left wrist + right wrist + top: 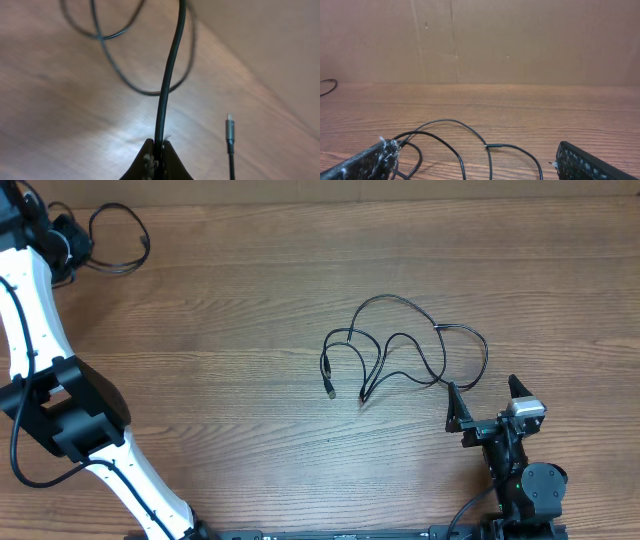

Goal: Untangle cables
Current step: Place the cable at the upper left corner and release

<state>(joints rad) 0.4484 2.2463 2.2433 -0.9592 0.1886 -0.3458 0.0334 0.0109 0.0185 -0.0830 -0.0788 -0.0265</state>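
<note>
Black cables (pixel 405 345) lie tangled — right gripper (pixel 482 385) spread wide just beside the tangle; well apart from it, left gripper (pixel 159 146) pinches another cable (pixel 167 75).

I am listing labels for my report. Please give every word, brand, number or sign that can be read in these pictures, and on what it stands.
None: no text can be read in any view.
The cables, the metal plug, the wooden table and the brown wall show no print.
</note>
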